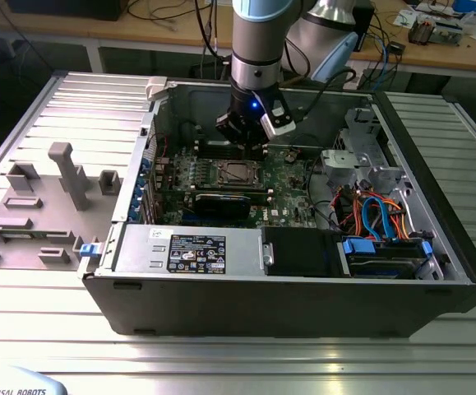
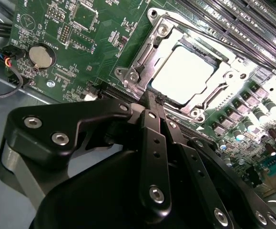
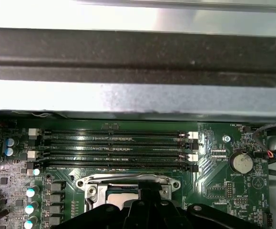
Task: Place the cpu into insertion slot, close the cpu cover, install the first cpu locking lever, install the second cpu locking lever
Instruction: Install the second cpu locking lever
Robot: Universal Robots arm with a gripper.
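The gripper [image 2: 158, 100] is seen pinched nearly shut with nothing held, its tips poised just beside the insertion slot [image 2: 142, 62] rim. The cpu [image 2: 182, 76] is seated in that slot, framed by the lowered cpu cover [image 2: 214, 98], with memory slots [image 3: 114, 148] ranged just beyond it

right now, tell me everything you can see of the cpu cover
The cpu cover is a thin, shiny metal frame with a large square window. It lies closed and flat on the socket of the green motherboard, framing the cpu's bright silvery top. Screws sit at its corners. The gripper hangs just at its edge; contact cannot be told.
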